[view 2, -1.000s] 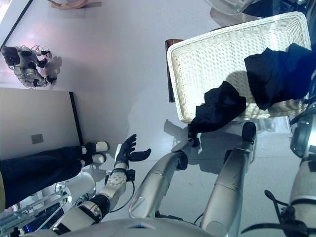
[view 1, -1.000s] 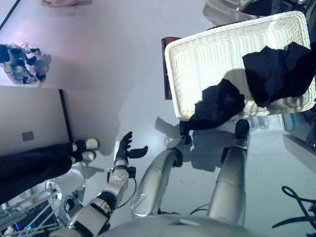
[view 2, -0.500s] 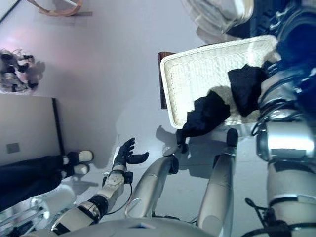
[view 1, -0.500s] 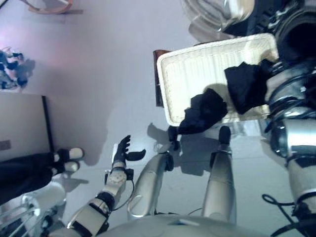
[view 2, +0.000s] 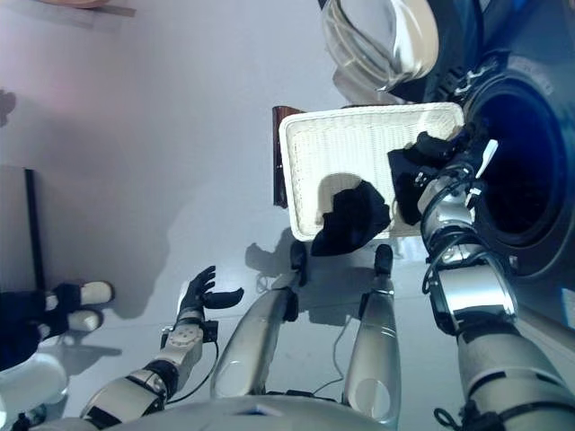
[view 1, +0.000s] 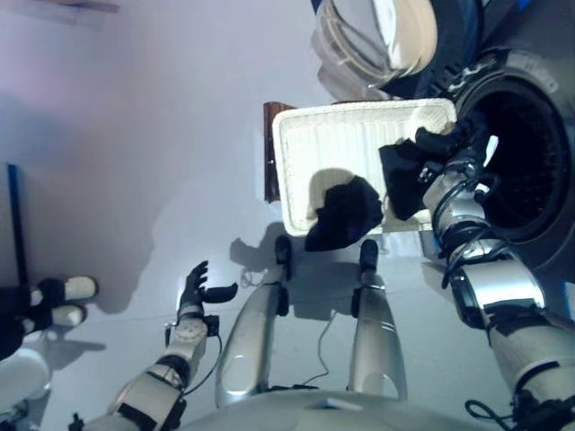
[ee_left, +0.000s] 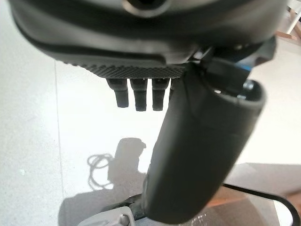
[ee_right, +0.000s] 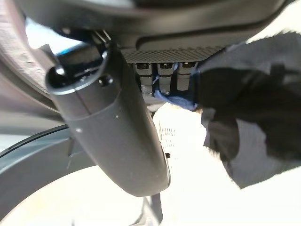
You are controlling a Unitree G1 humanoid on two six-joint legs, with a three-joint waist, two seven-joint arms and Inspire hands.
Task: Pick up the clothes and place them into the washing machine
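Right eye view is showing the right hand point(view 2: 446, 154) open at a dark garment point(view 2: 411, 180) beside the washing machine point(view 2: 517, 171), another garment point(view 2: 352, 215) waiting in the basket point(view 2: 310, 153), left hand point(view 2: 199, 292) hanging slack.

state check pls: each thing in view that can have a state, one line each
washing machine door: swung open
washing machine drum: opening clear, inside too dark to tell
white wicker basket: on a stand beside the machine, holding clothes
dark garment at the basket's near edge: draped over the rim
second dark garment: at the right hand, beside the drum opening
right hand: at that garment, open, not gripping
left hand: open, empty, over the floor
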